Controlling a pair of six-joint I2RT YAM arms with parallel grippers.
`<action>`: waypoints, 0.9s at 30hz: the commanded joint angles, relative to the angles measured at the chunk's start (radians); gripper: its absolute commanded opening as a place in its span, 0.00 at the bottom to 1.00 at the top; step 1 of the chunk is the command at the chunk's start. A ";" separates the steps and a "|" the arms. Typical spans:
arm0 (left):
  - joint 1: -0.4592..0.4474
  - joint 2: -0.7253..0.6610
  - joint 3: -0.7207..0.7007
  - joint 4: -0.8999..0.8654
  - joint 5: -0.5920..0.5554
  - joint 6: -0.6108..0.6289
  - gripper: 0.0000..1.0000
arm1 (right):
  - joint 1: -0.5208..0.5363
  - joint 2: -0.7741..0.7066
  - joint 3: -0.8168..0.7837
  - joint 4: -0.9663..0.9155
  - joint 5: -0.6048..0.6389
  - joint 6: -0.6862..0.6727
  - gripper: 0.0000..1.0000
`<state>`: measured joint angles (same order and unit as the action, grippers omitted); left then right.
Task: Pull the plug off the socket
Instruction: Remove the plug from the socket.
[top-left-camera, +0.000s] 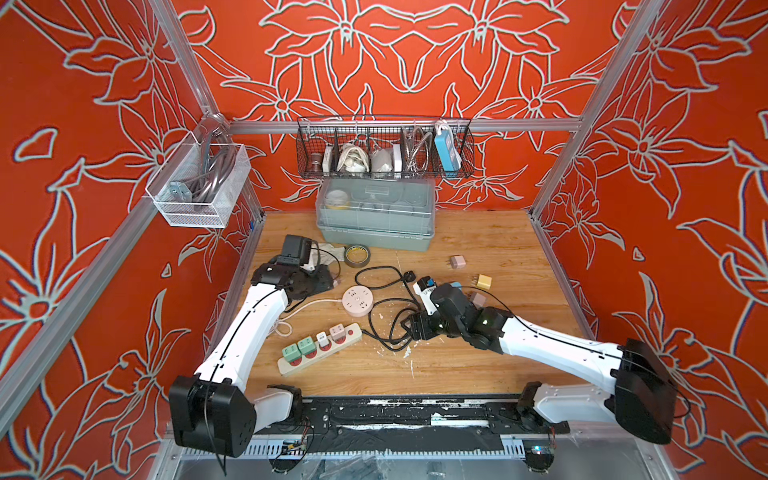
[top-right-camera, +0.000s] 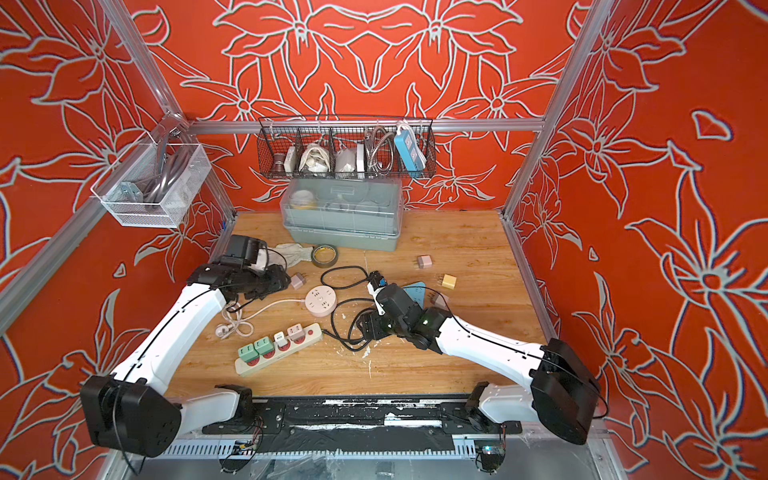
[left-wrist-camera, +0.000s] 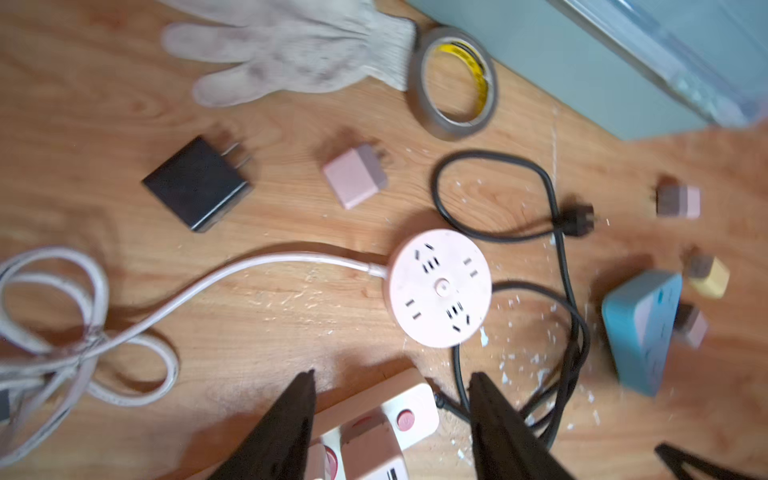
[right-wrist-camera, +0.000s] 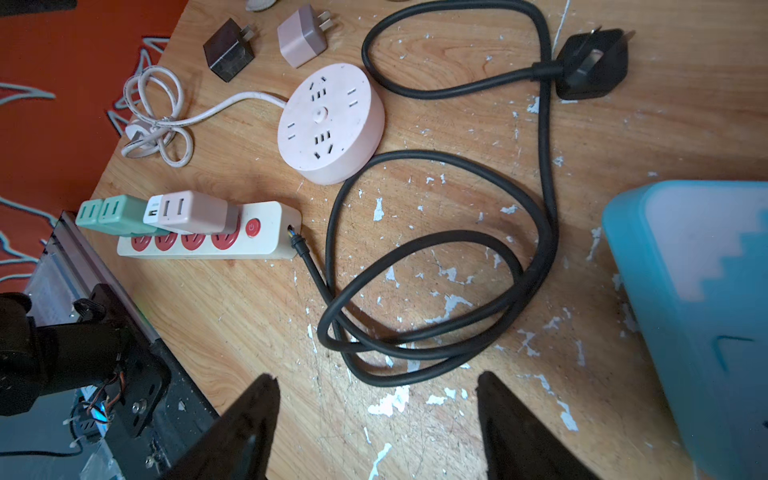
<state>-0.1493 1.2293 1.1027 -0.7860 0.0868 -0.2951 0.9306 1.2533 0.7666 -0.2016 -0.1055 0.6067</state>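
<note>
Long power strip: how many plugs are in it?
4, in a row: end green plug, second green plug, white plug, then pink plug beside the red switch. None seems hidden.

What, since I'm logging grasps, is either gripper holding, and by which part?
Nothing is held. The left gripper and the right gripper are both open, with nothing between their jaws.

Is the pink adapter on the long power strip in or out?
In: the pink adapter sits seated on the power strip, beside its red switch.
</note>
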 joint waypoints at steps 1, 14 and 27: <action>-0.108 -0.021 -0.009 -0.055 -0.022 0.331 0.53 | 0.001 -0.033 -0.041 -0.010 0.004 0.005 0.78; -0.230 -0.087 -0.072 -0.302 0.069 0.806 0.54 | 0.001 -0.155 -0.183 0.036 -0.038 0.030 0.78; -0.245 0.098 -0.136 -0.256 -0.056 0.891 0.49 | 0.001 -0.297 -0.289 0.092 -0.042 0.088 0.77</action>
<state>-0.3904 1.3090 0.9730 -1.0328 0.0513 0.5606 0.9306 0.9726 0.4976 -0.1345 -0.1402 0.6720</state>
